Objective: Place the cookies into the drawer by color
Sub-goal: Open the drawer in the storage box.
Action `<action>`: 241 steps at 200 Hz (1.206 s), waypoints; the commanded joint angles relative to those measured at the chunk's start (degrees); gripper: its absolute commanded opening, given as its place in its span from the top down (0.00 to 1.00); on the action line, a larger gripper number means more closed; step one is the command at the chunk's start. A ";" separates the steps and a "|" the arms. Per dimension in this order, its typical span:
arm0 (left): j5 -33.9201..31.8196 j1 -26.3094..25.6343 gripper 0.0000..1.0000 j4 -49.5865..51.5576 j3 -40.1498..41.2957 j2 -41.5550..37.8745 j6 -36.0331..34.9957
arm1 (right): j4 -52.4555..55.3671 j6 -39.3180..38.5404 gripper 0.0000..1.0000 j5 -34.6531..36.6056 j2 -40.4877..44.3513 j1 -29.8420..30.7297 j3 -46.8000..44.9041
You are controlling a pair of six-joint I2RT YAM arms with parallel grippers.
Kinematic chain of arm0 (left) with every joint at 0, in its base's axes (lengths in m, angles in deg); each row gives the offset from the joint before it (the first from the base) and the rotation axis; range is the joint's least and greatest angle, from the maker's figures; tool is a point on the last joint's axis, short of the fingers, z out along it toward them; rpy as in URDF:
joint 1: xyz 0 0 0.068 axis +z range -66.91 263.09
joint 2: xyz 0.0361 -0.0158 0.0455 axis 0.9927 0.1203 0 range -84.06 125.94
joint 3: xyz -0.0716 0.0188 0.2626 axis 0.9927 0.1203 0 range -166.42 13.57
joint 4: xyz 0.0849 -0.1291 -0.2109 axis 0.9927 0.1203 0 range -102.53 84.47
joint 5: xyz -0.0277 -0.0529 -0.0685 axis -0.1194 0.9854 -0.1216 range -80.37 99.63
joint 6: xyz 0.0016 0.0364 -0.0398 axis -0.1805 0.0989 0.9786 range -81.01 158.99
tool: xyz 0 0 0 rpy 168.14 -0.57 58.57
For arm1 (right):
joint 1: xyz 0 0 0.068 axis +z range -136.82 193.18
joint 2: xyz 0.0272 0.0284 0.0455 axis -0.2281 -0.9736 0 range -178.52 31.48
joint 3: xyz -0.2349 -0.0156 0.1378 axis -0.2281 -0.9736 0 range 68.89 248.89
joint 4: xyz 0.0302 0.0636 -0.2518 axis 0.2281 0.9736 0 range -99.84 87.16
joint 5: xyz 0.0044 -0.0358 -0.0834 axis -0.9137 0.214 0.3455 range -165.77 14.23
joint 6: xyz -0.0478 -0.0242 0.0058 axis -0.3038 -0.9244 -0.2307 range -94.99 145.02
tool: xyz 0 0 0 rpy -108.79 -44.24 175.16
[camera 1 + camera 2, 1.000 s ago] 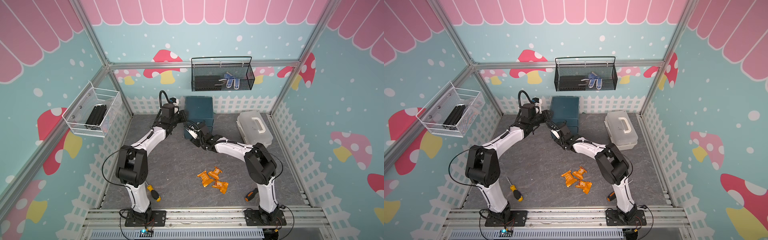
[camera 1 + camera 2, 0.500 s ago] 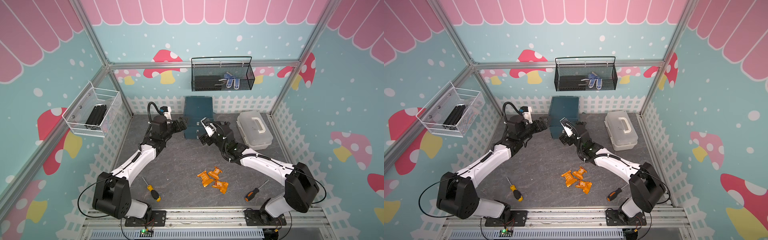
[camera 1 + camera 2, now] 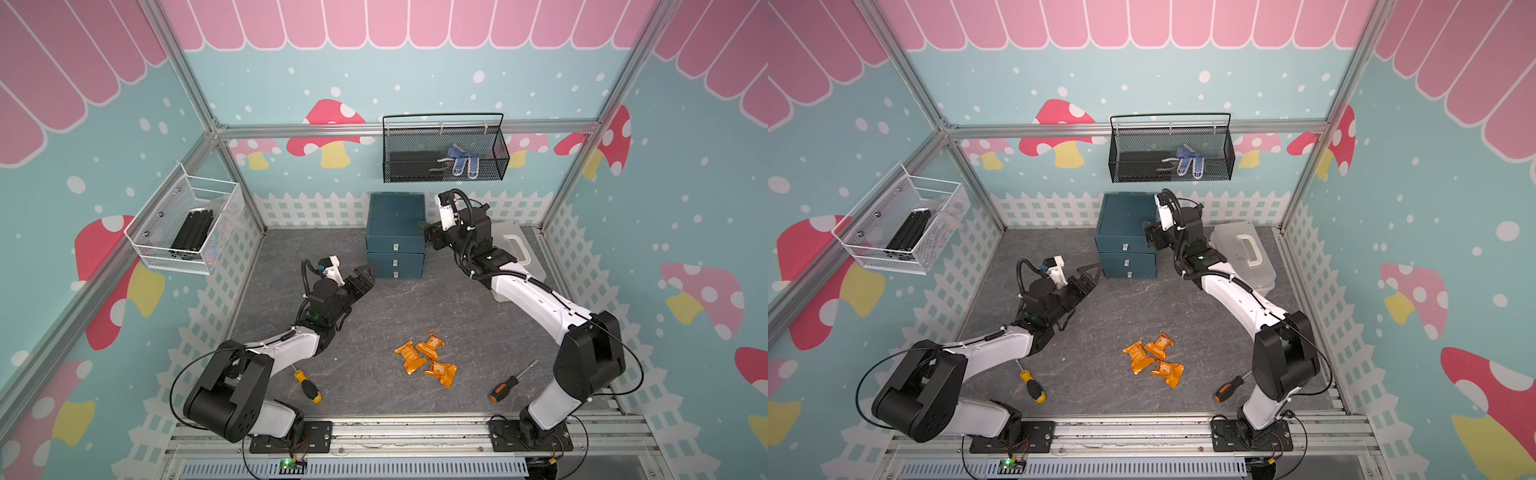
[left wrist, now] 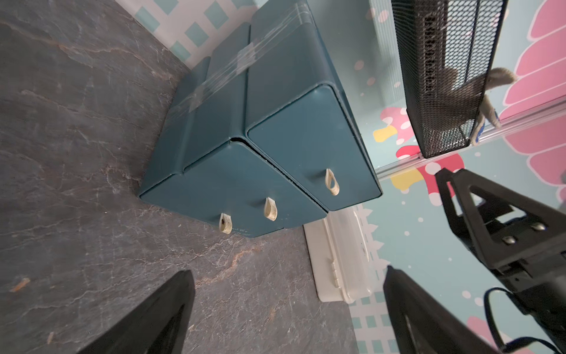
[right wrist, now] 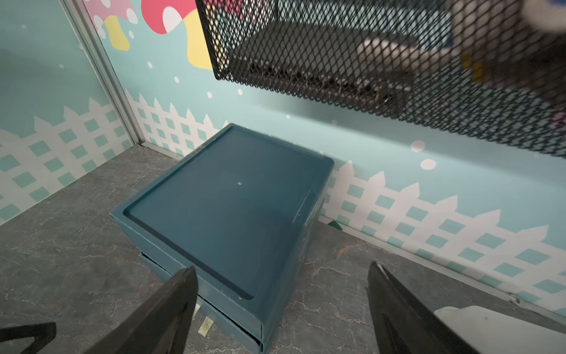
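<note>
The dark teal drawer (image 3: 395, 232) (image 3: 1127, 237) stands at the back centre, and its three fronts with pale tab handles look closed (image 4: 275, 147). Three orange cookies (image 3: 426, 360) (image 3: 1152, 357) lie in a cluster on the grey floor, nearer the front. My left gripper (image 3: 362, 279) (image 4: 288, 271) hangs open and empty, low and front-left of the drawer, pointing at its fronts. My right gripper (image 3: 428, 237) (image 5: 281, 267) is open and empty beside the drawer's upper right corner, above the top panel (image 5: 232, 208). No other cookies show.
A translucent white case (image 3: 513, 249) sits right of the drawer, partly under my right arm. A yellow-handled screwdriver (image 3: 308, 386) lies front left, an orange-handled one (image 3: 503, 388) front right. A black mesh basket (image 3: 444, 153) hangs on the back wall, a white wire basket (image 3: 187, 226) on the left.
The right gripper has left the drawer's front and the left one its left side, and both have opened. The left arm drew back toward the front left. The right arm swung round to the drawer's right side.
</note>
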 commanded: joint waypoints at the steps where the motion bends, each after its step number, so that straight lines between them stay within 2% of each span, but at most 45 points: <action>1: -4.36 -0.89 0.01 -10.30 1.73 3.38 4.65 | 4.20 2.19 0.11 -3.13 -4.24 -0.85 3.78; 40: -5.39 -1.86 0.04 -21.44 2.31 12.70 7.77 | 5.75 1.86 0.12 -3.45 -9.34 -1.54 8.19; 63: -6.92 -4.07 0.05 -17.58 -0.66 16.27 6.36 | 6.49 1.25 0.14 -2.95 -10.92 -1.83 9.72; 109: -6.95 -5.28 0.11 -26.72 -4.19 28.55 10.28 | 6.73 0.21 0.16 -1.63 -12.94 -2.11 10.17; 133: -7.17 -5.72 0.13 -23.93 -7.41 31.86 10.07 | 6.92 -0.26 0.17 -2.08 -13.36 -2.13 9.96; 164: -6.44 -5.90 0.16 -26.75 -11.03 37.35 12.63 | 7.28 -0.42 0.18 -3.21 -13.19 -2.11 9.75; 195: -6.08 -6.34 0.22 -26.68 -15.21 41.54 13.13 | 7.63 -0.95 0.18 -2.89 -13.15 -2.11 9.82; 241: -5.19 -6.34 0.37 -27.90 -20.00 47.45 15.62 | 7.54 -1.42 0.19 -3.80 -13.71 -2.11 9.67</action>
